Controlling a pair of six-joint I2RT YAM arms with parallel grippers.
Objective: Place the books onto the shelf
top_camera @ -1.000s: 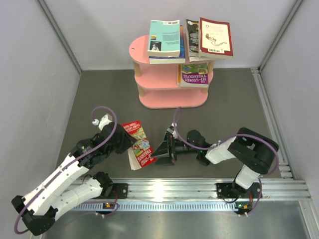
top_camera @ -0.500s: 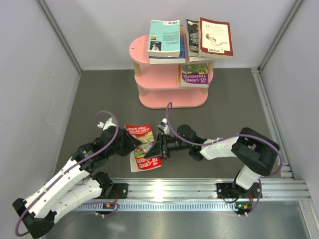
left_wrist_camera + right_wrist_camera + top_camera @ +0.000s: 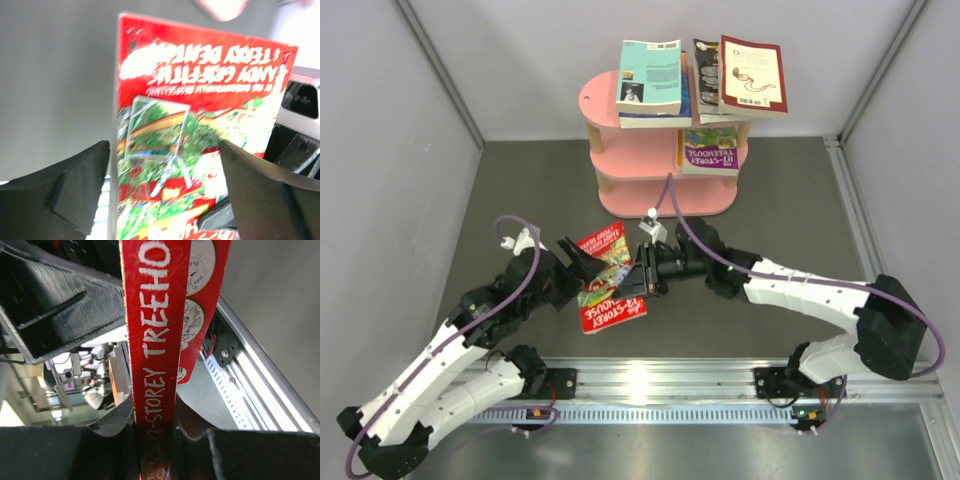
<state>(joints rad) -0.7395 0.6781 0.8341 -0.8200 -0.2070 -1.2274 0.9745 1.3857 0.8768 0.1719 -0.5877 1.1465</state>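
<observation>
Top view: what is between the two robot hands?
The red Treehouse book sits between the left gripper and the right gripper, seen in the top view.

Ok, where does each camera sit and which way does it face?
Top: overhead, behind the robot, looking down at the pink shelf; both arms show.
Left wrist: rides that wrist, facing the red book front-on; open left hand shows.
Right wrist: rides that wrist, facing that book's spine, gripped by the right hand.
All three share the book.
</observation>
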